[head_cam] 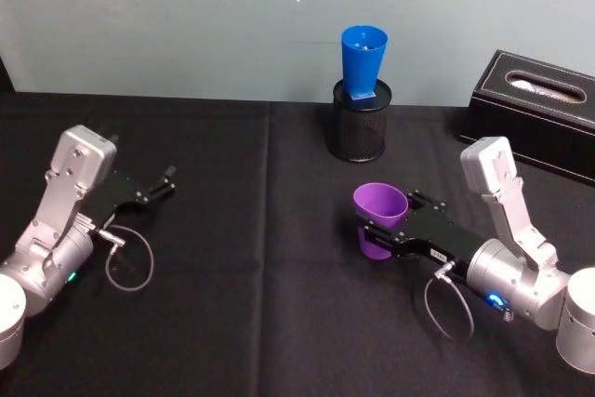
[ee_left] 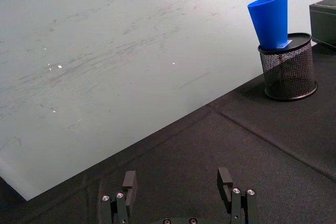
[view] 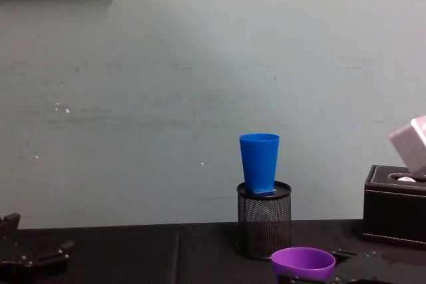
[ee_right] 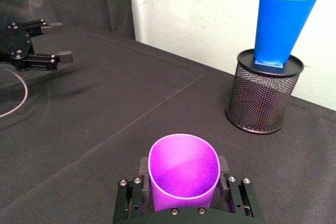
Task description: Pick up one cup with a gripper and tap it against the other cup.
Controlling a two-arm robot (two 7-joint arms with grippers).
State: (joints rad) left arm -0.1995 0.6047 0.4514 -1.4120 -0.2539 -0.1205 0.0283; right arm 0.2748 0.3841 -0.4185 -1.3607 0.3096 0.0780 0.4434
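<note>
Head view: right gripper (head_cam: 383, 232) at lower right of centre, its 2 fingers clamped on the upright purple cup (head_cam: 380, 216). Blue cup (head_cam: 363, 63) stands upright on the mesh holder (head_cam: 362, 120), above and slightly left in frame. Left gripper (head_cam: 160, 184) idle at left, fingers apart.

Purple cup (ee_right: 183, 171): smooth plastic, slightly translucent, soft sheen. Blue cup (ee_right: 282, 24): smooth plastic, opaque, semi-gloss. Pen holder (ee_right: 261, 94) under it: black wire mesh, metal by the look, matt. Tablecloth (head_cam: 242, 258): black cloth, matt, faint creases. Tissue box (head_cam: 537, 109): black leather-look cover, pale stitching along edges. Right gripper (ee_right: 183, 192): matt black fingers, bright screw heads; arm shell brushed silver-grey. Wall (ee_left: 105, 40): painted, scuffed, dull.
</note>
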